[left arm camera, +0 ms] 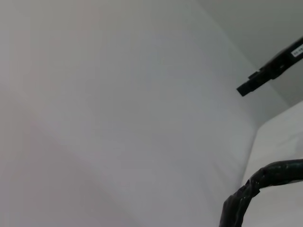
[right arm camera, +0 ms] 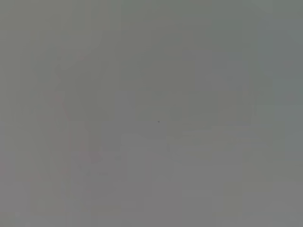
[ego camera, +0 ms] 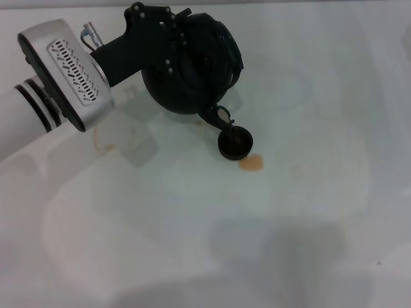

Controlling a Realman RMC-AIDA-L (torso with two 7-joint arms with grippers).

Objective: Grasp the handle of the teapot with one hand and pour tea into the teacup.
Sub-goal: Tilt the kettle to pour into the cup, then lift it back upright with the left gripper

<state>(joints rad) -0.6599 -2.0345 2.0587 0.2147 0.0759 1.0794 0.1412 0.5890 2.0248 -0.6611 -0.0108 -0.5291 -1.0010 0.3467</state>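
Observation:
In the head view the large black teapot (ego camera: 186,80) hangs above the white table, tilted with its short spout (ego camera: 217,115) down over the small dark teacup (ego camera: 235,142). My left gripper (ego camera: 171,31) comes in from the left and is shut on the arched handle (ego camera: 196,35) at the pot's top. The cup stands on the table just below the spout tip. In the left wrist view a piece of the wrapped handle (left arm camera: 265,177) and one black finger (left arm camera: 270,71) show. My right gripper is out of view, and its wrist view shows only plain grey.
A small amber puddle (ego camera: 252,163) lies on the table next to the cup, on its near right side. The white tabletop (ego camera: 308,212) spreads around the cup. My left arm's silver wrist housing (ego camera: 67,70) is at the far left.

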